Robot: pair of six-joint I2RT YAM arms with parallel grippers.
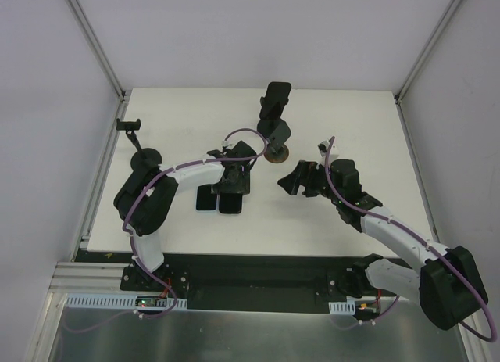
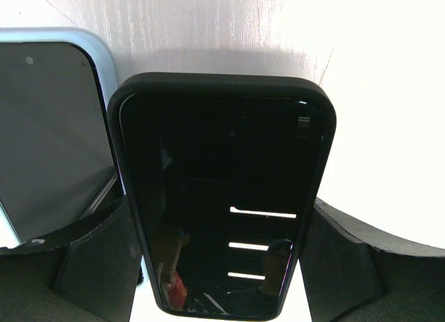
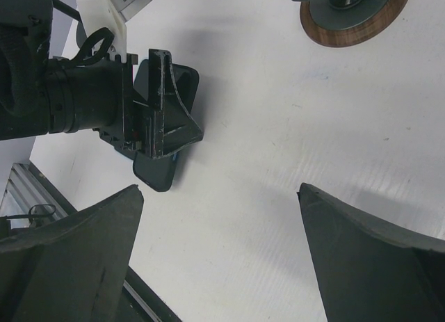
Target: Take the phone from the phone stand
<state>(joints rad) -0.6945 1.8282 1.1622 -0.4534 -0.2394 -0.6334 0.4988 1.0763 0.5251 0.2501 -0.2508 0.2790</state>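
White table: black clamp-headed phone stand with a round wooden base, at rear centre, with a second, black-based stand just behind it. Black-cased slab phone flat on the table, in front of the stand and to its left, between the fingers of the left gripper; contact cannot be told. Pale-blue-edged second phone just beside it, on its left. Right gripper right of both phones, in front of the stand's base and apart from it. Small black clamp mount at the far left edge.

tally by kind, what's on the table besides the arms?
Phones lying flat: 2 (black-cased phone, blue-edged phone)
Phone stands: 2 (can't tell whether they hold a phone)
Small black clamp mount: 1
Total: 5
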